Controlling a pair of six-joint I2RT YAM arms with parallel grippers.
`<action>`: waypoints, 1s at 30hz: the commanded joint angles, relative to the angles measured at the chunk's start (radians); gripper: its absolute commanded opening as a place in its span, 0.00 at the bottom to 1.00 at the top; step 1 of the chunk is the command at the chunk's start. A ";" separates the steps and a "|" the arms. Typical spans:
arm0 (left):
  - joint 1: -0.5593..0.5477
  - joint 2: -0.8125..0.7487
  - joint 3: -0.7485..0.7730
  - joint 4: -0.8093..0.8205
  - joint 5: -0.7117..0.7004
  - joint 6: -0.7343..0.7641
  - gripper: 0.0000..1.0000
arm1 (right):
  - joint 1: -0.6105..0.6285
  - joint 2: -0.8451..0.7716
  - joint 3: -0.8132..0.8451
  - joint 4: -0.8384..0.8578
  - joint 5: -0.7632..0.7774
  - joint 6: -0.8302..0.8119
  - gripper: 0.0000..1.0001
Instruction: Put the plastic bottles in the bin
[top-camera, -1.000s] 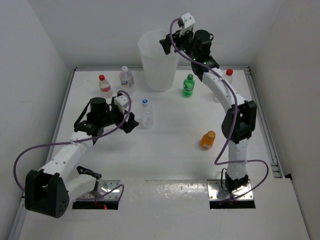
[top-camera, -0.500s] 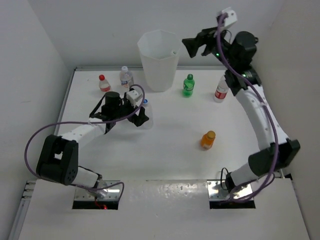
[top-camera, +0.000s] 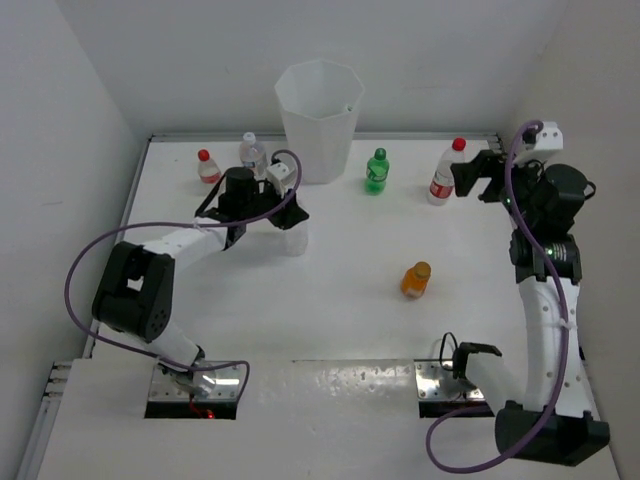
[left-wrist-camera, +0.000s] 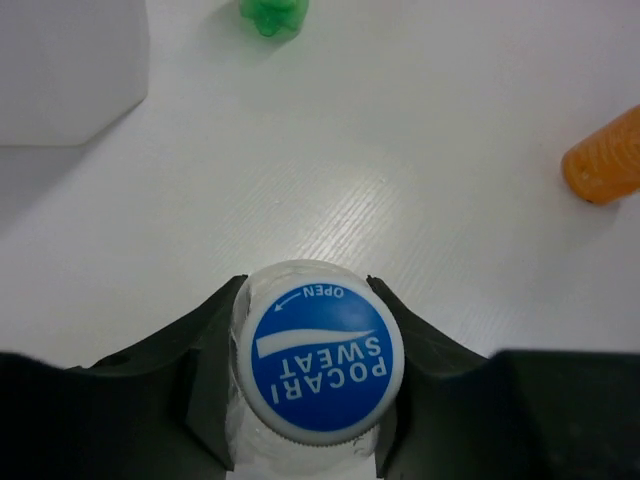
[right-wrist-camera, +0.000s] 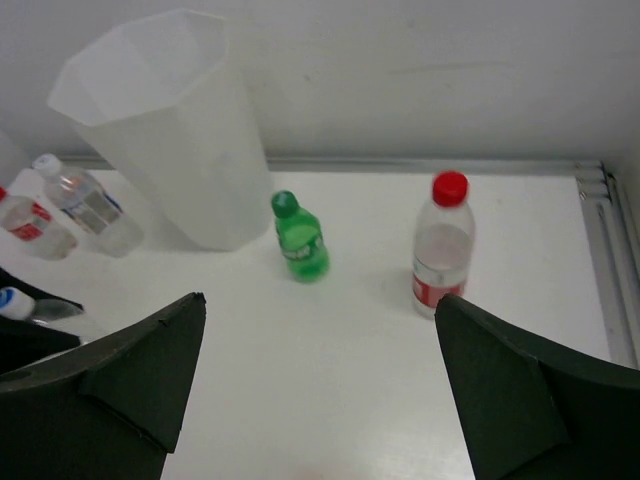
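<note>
My left gripper is shut on a clear plastic bottle with a blue cap; a black finger presses each side of its neck, and it stands upright on the table. The tall white bin stands at the back. My right gripper hangs open and empty at the right, just right of a red-capped bottle. A green bottle stands right of the bin, and an orange bottle in mid-table.
A small red-capped bottle and a clear white-capped bottle stand left of the bin, behind my left arm. White walls close in the table on three sides, with a metal rail along the right edge.
My left gripper reached forward around the blue-capped bottle and shut on it. My right arm swung from over the bin out to the right and came near the red-capped bottle.
</note>
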 joint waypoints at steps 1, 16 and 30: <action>-0.005 -0.037 0.092 0.000 0.055 -0.028 0.33 | -0.071 -0.069 -0.061 -0.060 0.010 0.006 0.95; 0.037 0.120 1.070 -0.149 -0.128 -0.277 0.22 | -0.263 -0.156 -0.310 -0.108 -0.121 -0.010 0.95; -0.028 0.493 1.282 -0.094 -0.425 -0.122 0.46 | -0.266 -0.121 -0.323 -0.036 -0.105 -0.014 0.99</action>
